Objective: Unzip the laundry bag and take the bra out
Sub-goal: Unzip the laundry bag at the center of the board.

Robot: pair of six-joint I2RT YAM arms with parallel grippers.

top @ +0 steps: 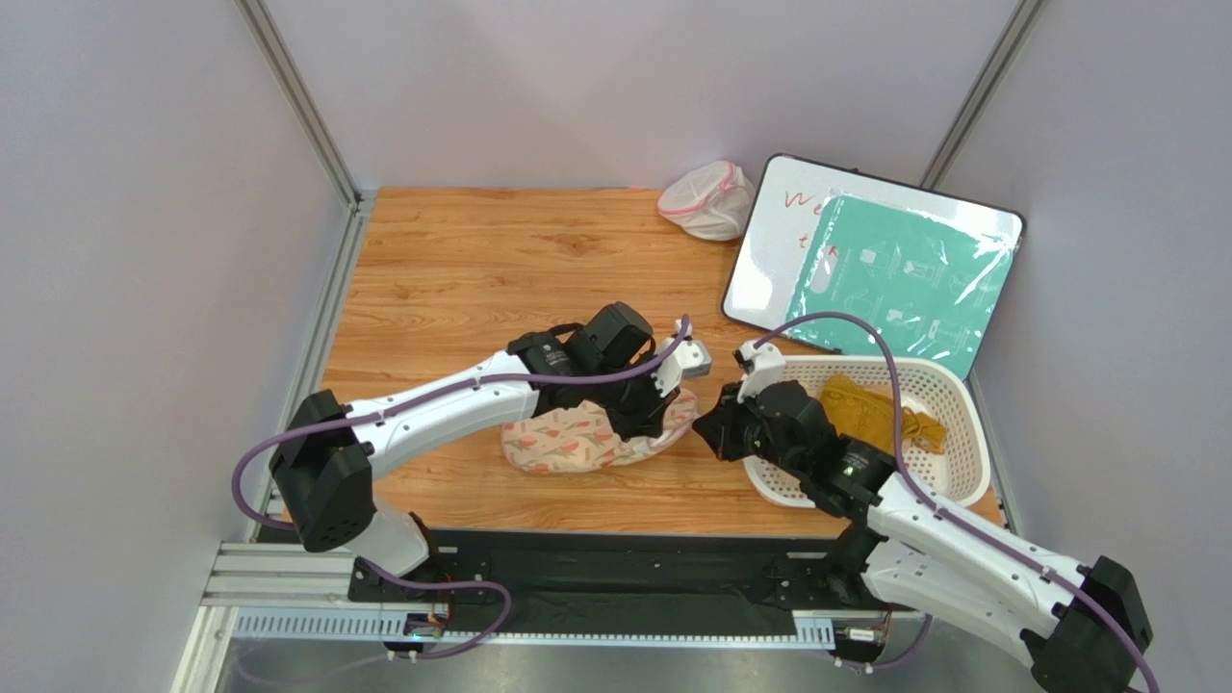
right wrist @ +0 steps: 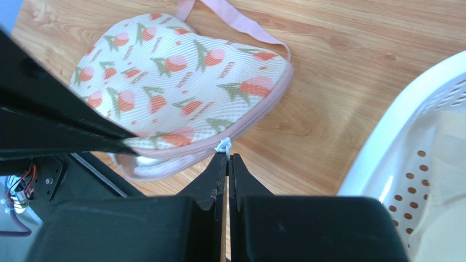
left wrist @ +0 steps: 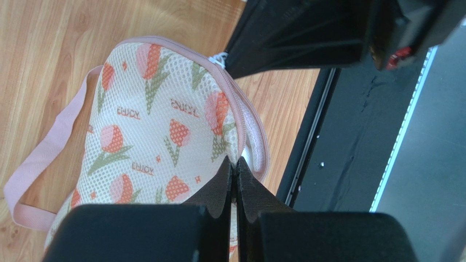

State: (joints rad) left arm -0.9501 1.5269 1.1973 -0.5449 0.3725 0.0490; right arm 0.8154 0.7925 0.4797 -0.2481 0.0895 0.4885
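The laundry bag is a cream mesh pouch with orange-pink tulips and pink edging, lying on the wooden table; it also shows in the left wrist view and the right wrist view. My left gripper is shut on the bag's edge beside the zip. My right gripper is shut on the white zipper pull at the bag's near edge. The zip is parted along a stretch, with something white showing in the gap. The bra itself cannot be made out.
A white perforated basket with yellow cloth stands to the right, close to my right arm. A small white mesh pouch with pink trim and a whiteboard with a green sheet lie at the back.
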